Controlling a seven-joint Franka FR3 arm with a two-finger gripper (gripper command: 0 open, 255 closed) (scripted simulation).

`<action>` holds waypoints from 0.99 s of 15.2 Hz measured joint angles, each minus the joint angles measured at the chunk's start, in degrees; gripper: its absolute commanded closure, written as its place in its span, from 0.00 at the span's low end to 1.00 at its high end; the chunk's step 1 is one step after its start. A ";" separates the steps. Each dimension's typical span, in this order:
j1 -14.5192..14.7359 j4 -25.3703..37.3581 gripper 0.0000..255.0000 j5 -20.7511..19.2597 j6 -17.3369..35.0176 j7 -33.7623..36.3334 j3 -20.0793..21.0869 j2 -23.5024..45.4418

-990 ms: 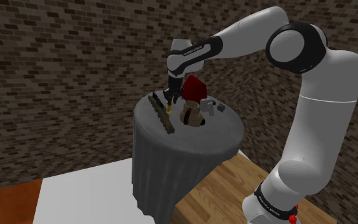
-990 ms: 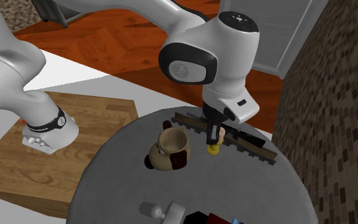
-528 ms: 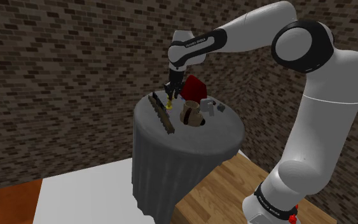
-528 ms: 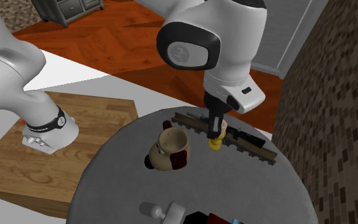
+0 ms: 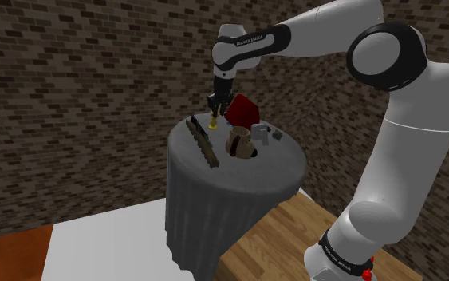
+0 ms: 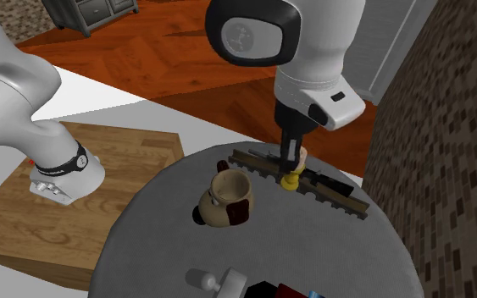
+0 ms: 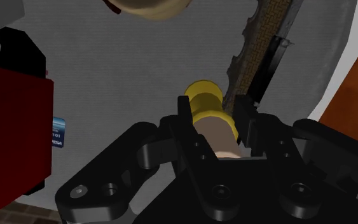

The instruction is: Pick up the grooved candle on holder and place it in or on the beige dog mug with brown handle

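The hand (image 6: 291, 162) is clamped on the candle on holder (image 6: 289, 179). Its two black fingers press on either side of the pale, beige upper part, and the yellow holder end sticks out below the fingertips. In the wrist view the hand (image 7: 213, 111) clasps the candle on holder (image 7: 204, 94) with no gap on either side.

The candle's long axis runs along the fingers and stands close to upright. The yellow holder end points down at the bench (image 6: 143, 241) and the pale end points up into the hand. It hangs in the air above the round, grey-draped bench (image 5: 238, 195), not resting on it.

In the second exterior view it hangs over the long brown toothed strip (image 6: 321, 186). The beige dog mug (image 6: 225, 200) lies toward that view's left of it, apart from it. The mug stands with its mouth upward.

In the shoulder view the hand (image 5: 215, 110) holds the candle on holder (image 5: 214, 124) over the far part of the bench. The toothed strip (image 5: 202, 145) is to that view's left below it, the beige dog mug (image 5: 240, 144) is to the right, and a red box (image 5: 243, 110) is just behind. A small white object (image 5: 260, 132) sits beside the mug.

In the wrist view the toothed strip (image 7: 266, 44) runs close past the yellow end. The rim of the beige dog mug (image 7: 152, 7) shows farther off across the grey bench (image 7: 126, 76), and the red box (image 7: 12, 127) lies to the other side.
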 measured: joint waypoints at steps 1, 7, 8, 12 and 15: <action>0.00 0.33 1.00 0.01 -0.67 -0.01 0.00 -0.34; 0.03 3.94 1.00 0.06 -4.90 -0.06 0.03 -0.96; 0.07 4.60 1.00 0.06 -5.64 -0.01 0.06 -1.04; 0.05 7.20 1.00 0.09 -8.63 -0.12 0.04 -1.44; 0.01 9.47 1.00 0.10 -11.01 -0.23 0.02 -1.55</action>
